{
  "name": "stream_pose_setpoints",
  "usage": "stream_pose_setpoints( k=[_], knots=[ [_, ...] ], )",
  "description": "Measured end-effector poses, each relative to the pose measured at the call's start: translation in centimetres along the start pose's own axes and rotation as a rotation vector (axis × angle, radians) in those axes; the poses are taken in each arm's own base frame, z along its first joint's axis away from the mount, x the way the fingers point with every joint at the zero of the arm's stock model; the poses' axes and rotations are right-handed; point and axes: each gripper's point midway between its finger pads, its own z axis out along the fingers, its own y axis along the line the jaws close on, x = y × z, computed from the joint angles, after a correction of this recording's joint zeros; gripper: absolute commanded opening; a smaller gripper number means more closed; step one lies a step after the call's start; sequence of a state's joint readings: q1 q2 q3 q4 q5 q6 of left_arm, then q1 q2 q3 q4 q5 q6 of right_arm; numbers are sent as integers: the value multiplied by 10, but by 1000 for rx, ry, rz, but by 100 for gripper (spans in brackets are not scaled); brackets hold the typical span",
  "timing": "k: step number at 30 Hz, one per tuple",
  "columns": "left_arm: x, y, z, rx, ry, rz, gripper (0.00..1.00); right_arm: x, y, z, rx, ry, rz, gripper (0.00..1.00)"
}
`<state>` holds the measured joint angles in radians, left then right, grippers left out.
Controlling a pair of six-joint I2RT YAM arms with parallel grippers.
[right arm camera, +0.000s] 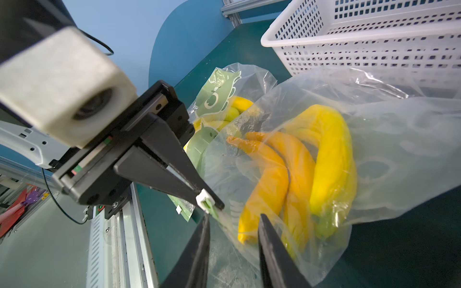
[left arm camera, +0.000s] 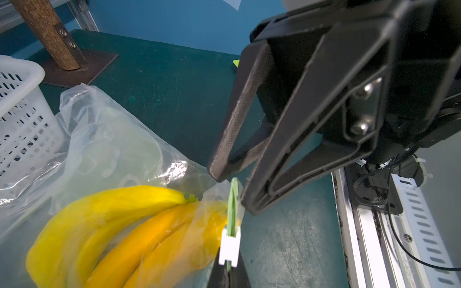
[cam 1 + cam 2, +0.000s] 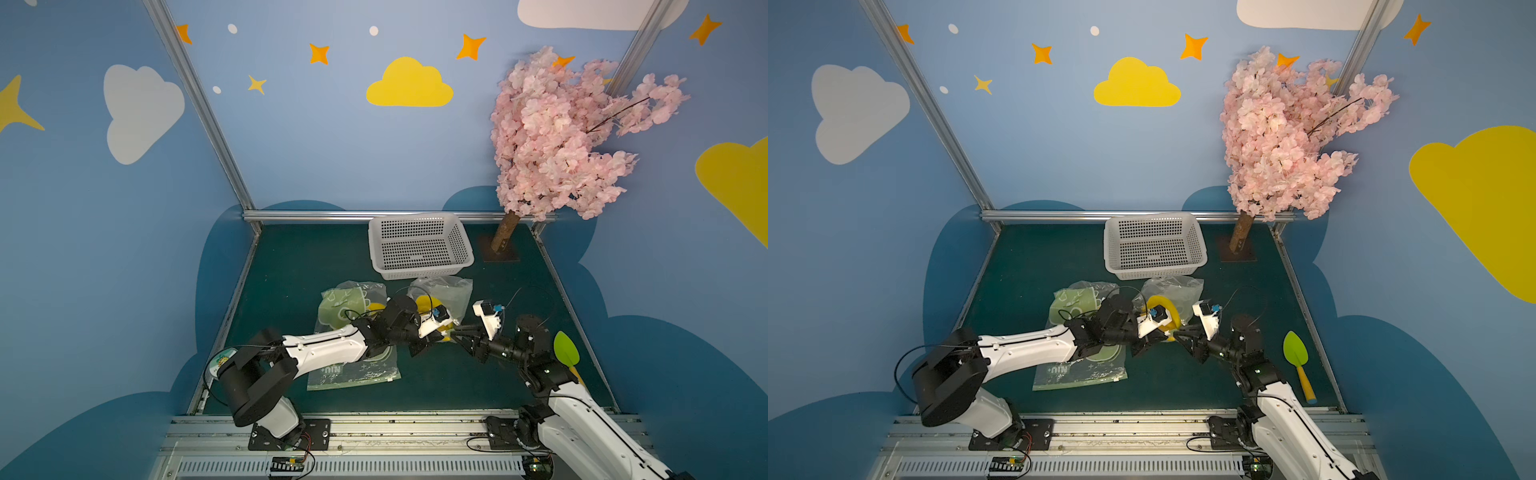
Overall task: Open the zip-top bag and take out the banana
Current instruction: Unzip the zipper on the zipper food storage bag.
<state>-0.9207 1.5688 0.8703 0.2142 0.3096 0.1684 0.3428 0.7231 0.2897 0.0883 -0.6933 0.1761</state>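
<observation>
Clear crinkled zip-top bag, yellow bananas inside

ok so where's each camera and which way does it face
both top views: high behind the bases, looking down over the dark green table; both arms show, left gripper facing right gripper.
left wrist: left arm, looking past its shut tips at the white slider of the clear zip-top bag of yellow bananas, right gripper opposite.
right wrist: right arm, looking between its open fingers at that bag, left gripper opposite.
shared: wrist views show slider, bananas, white mesh basket.
</observation>
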Motion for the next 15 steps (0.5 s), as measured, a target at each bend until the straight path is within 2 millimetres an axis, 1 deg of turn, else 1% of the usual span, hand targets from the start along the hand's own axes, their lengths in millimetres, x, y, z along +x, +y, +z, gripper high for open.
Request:
stream_pose_setpoints(
  k=[7, 13, 15],
  knots=[
    [0, 2, -1, 7, -4, -20, 3, 7, -1, 5, -15, 31, 15, 18],
    [-1, 1, -2, 13, -8, -24, 3, 5, 1, 5, -22, 25, 5, 1],
    [-1, 1, -2, 16, -9, -25, 4, 4, 2, 5, -25, 23, 4, 0]
  ],
)
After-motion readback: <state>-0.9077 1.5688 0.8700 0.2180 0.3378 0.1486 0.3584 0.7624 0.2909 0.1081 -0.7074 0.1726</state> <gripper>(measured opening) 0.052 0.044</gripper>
